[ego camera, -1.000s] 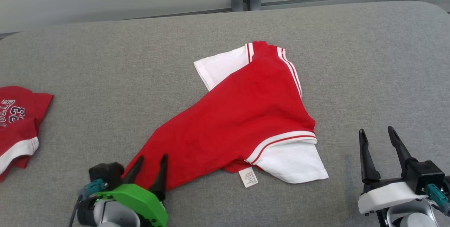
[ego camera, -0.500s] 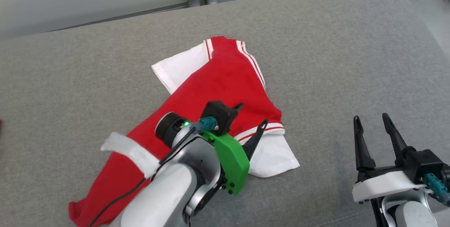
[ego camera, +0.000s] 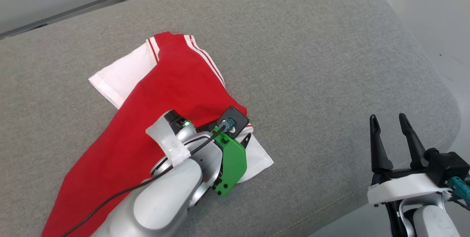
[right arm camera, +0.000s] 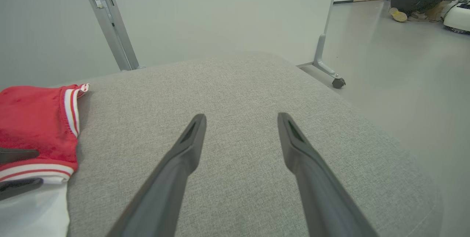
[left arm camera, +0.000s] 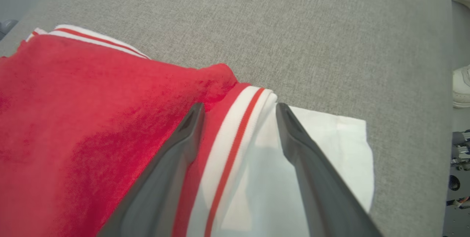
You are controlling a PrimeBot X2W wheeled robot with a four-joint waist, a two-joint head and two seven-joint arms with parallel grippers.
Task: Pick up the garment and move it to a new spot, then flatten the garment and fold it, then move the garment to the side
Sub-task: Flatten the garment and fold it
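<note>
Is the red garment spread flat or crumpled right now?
Not spread: the garment lies crumpled on the grey cushion, its red body overlapping both white sleeves.

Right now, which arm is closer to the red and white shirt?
Left. The left arm reaches over the shirt, open jaws either side of its striped band; the right arm hangs apart, at the cushion's edge.

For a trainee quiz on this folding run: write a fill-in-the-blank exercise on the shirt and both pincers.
1. The left pincer is ___, its fingers on either side of the striped band of the shirt.
2. The sleeve beside that band is ___.
3. The right pincer holds ___.
4. The shirt lies on a ___ cushioned surface.
Missing words: open; white; nothing; grey.
</note>
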